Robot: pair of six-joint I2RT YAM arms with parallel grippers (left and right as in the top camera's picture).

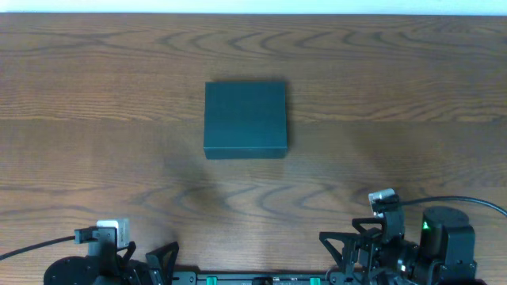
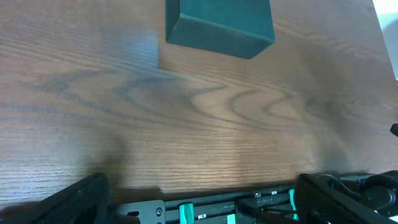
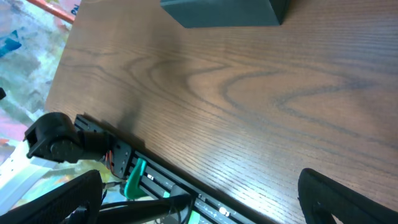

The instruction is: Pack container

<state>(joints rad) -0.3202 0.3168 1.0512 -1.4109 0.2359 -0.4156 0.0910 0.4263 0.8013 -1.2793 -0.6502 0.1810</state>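
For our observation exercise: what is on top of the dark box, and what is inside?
Nothing lies on top of the container; it sits closed on the table. Its inside is covered, so contents cannot be seen.

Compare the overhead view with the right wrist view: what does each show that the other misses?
Only the overhead: the whole container, lid shut, sitting mid-table, plus the left arm and right arm at the near edge. Only the right wrist: colourful clutter beyond the table's side edge, and a close look at its own fingers, spread wide apart. Both: the dark container and the wood-grain table around it.
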